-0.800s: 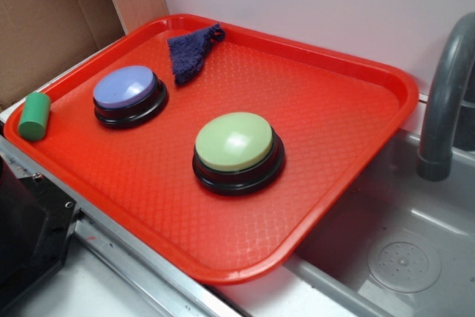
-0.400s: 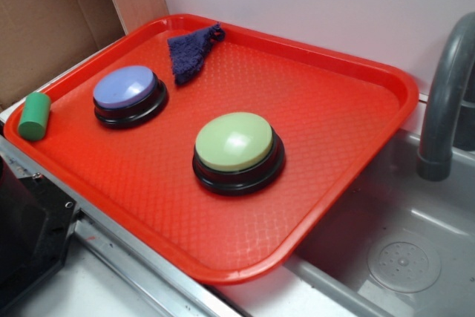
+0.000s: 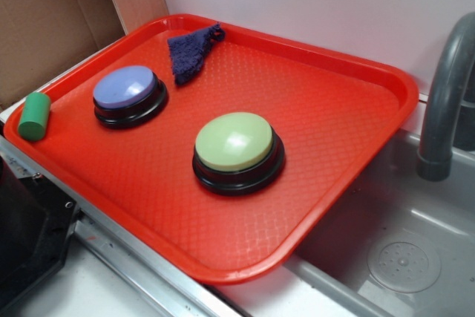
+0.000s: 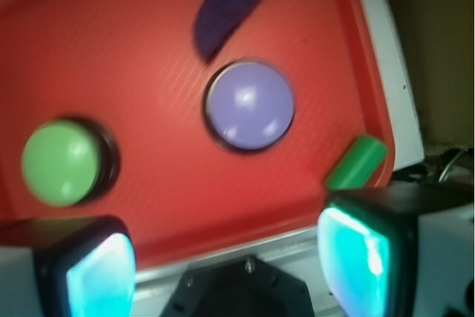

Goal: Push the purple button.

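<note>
The gripper point(image 4: 226, 265) hung high above the near-left part of the red tray point(image 3: 349, 109), only a dark sliver of it showing at the upper left corner of the exterior view. In the wrist view its two fingers point(image 4: 356, 254) sat at the bottom corners of the frame, spread wide apart with nothing held between them, their inner faces glowing pale blue-green. The purple button point(image 3: 125, 87) stood on the tray's left side, untouched and well below the gripper; in the wrist view it lay just above the middle of the frame. A dark blue cloth point(image 3: 188, 53) lay crumpled just beyond it, toward the tray's far rim, close but apart from the button. A green cylinder point(image 3: 34, 115) rested on the tray's left rim, near the button's left. The green button point(image 3: 236, 142) sat near the tray's centre, well apart from the purple one, with bare red surface between them. The tray's right corner overhung a grey sink point(image 3: 401, 257), with a grey faucet point(image 3: 445, 94) rising at the right edge.
</note>
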